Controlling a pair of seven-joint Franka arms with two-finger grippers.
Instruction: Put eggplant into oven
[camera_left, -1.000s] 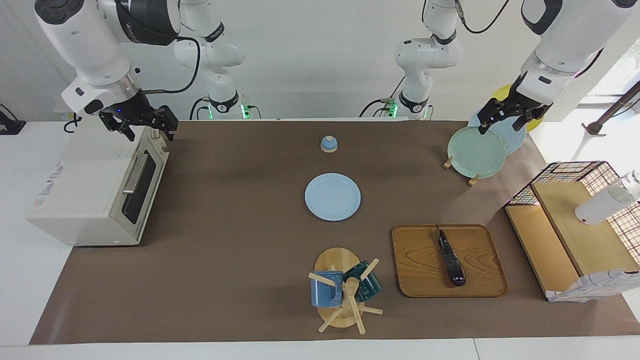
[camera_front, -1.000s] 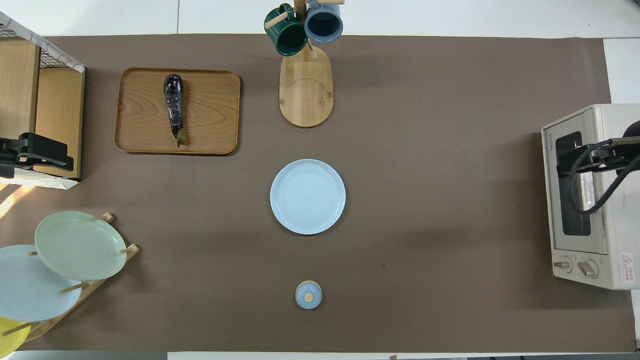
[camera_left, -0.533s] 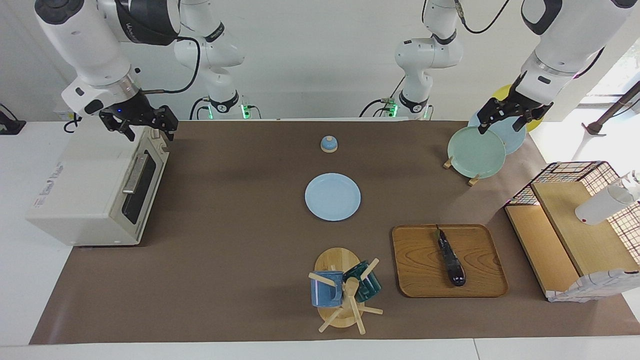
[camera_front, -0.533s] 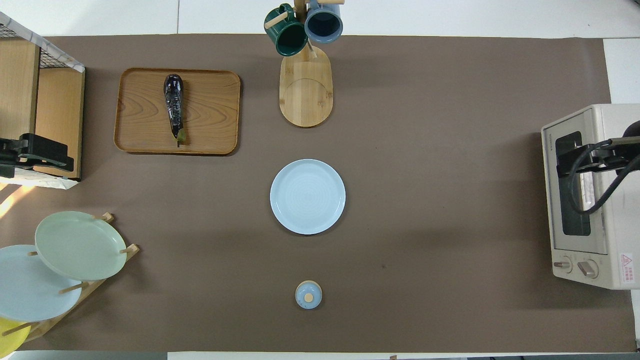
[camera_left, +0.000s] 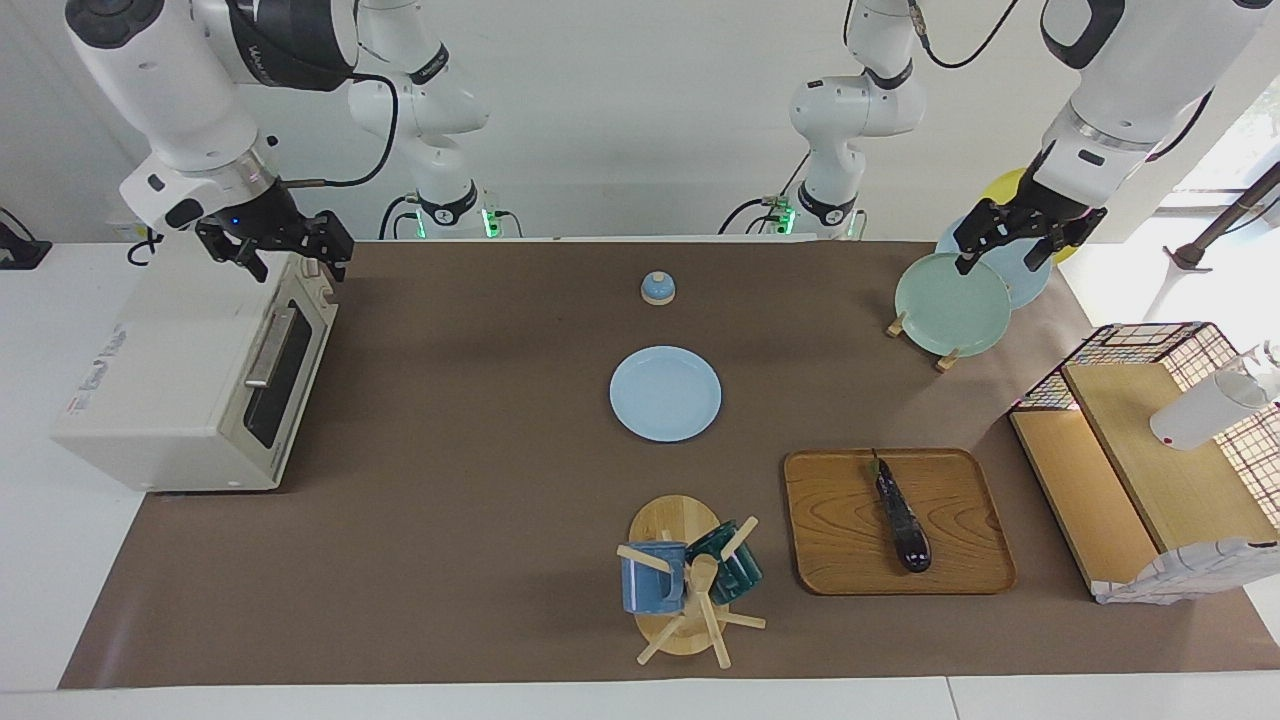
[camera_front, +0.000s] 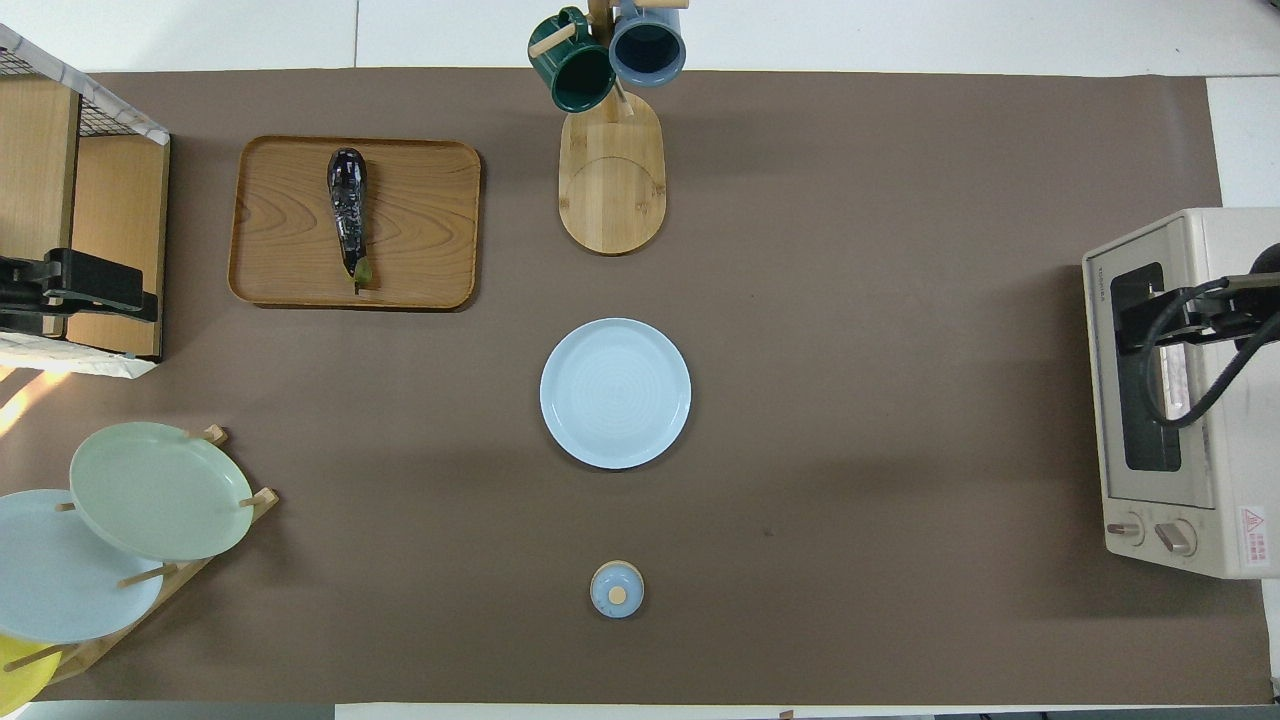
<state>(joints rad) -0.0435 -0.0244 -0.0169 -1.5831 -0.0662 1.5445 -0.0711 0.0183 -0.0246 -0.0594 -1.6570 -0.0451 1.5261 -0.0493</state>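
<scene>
The right claw (camera_left: 290, 255) hangs in the air over the oven's (camera_left: 190, 375) top corner nearest the robots. Its fingers stand wide apart with nothing between them, and it touches nothing. Below it the oven sits at the right arm's end of the counter (camera_left: 450, 500), its door shut and its bar handle (camera_left: 266, 348) facing the middle of the counter. In the overhead view this claw (camera_front: 1140, 325) covers part of the oven's (camera_front: 1210, 540) window.

Toward the middle of the counter from that claw lie a small blue lid (camera_left: 657, 288) with a wooden knob, a light blue plate (camera_left: 665, 393), and a wooden mug rack (camera_left: 680, 575) bearing a blue and a dark green mug.

The eggplant (camera_left: 902, 515) lies crosswise on a wooden tray (camera_left: 845, 520), stem toward the robots, well apart from both claws. The oven is at the other end of the counter from it, with the plate and mug rack between.

The left claw (camera_left: 1005, 245) hangs in the air near a green plate (camera_left: 950, 305) standing in a plate rack. It holds nothing; its fingers stand wide apart, and neither tip touches the plate's rim. Past it, at the left arm's end, stands a wire-and-wood shelf (camera_left: 1150, 450).
</scene>
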